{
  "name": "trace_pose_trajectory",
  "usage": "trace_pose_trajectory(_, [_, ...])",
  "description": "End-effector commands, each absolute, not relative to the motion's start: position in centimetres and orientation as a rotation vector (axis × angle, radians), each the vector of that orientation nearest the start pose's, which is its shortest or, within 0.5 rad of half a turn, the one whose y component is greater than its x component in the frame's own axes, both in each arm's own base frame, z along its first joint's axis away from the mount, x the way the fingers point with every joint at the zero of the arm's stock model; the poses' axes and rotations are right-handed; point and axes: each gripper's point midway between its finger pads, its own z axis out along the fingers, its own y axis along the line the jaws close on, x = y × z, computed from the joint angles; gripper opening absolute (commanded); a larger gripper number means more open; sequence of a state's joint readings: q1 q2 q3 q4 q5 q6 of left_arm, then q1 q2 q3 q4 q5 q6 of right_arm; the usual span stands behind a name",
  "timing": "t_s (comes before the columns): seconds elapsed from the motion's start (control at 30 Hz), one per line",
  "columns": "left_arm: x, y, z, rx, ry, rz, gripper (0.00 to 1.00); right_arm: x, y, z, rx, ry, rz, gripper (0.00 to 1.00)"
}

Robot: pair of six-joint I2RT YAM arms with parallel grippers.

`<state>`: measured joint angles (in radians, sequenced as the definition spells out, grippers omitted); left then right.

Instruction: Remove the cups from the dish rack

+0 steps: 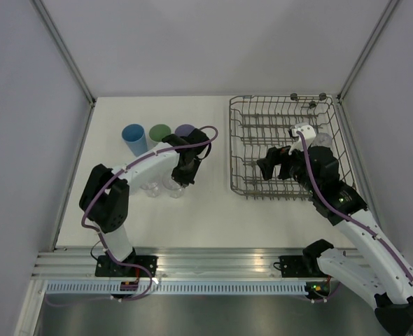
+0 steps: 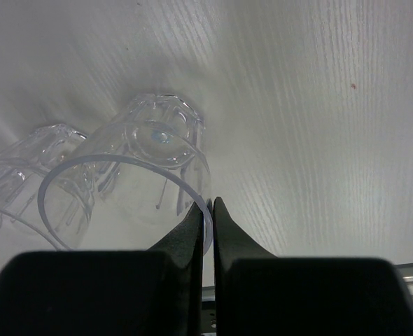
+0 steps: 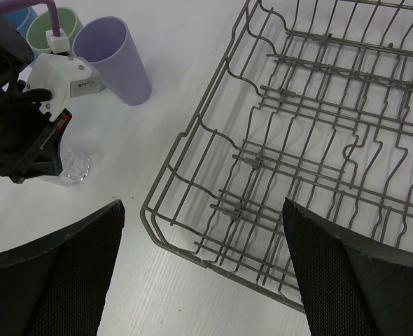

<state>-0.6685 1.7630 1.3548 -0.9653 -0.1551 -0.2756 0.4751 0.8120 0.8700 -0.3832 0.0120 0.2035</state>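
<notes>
A clear glass [image 2: 150, 168] is held at its rim by the left gripper [image 2: 212, 210]: the glass wall is pinched between the two black fingers [image 2: 192, 231], which are closed on it. This glass appears to stand on the white worktop [image 1: 206, 210], left of the dish rack [image 1: 283, 143] and apart from it. A second clear glass [image 2: 49, 150] is seen just beside it. Behind them, a blue tumbler [image 1: 134, 138], a pale green tumbler [image 1: 159, 133] and a lilac tumbler [image 1: 185, 131] are lined up in a row, open side up and close to one another. One more transparent cup [image 1: 323, 140] seems to be inside the dish rack at its right side, but it is partly covered by the right arm. The right gripper [image 3: 203, 206] is held above the near left corner of the dish rack with its fingers spread wide, and nothing is grasped between them. The dish rack is set on the far right part of the worktop, with its small black wheels [image 1: 308, 96] at the far edge.
</notes>
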Motion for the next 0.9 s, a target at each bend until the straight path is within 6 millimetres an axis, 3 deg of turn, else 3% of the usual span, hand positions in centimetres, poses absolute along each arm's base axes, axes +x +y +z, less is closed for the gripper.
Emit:
trace_pose_trajectory(0.0, [27.8,-19.2,7.8,0.578,2.813,0.068,0.06,26.3,14.3,26.6,-0.273,1.886,0.446,0.98])
trace_pose_trajectory(0.87, [28.9,-18.6,7.7,0.539,2.802,0.105,0.14,25.6,14.8,26.8,-0.307,1.872,0.489,0.98])
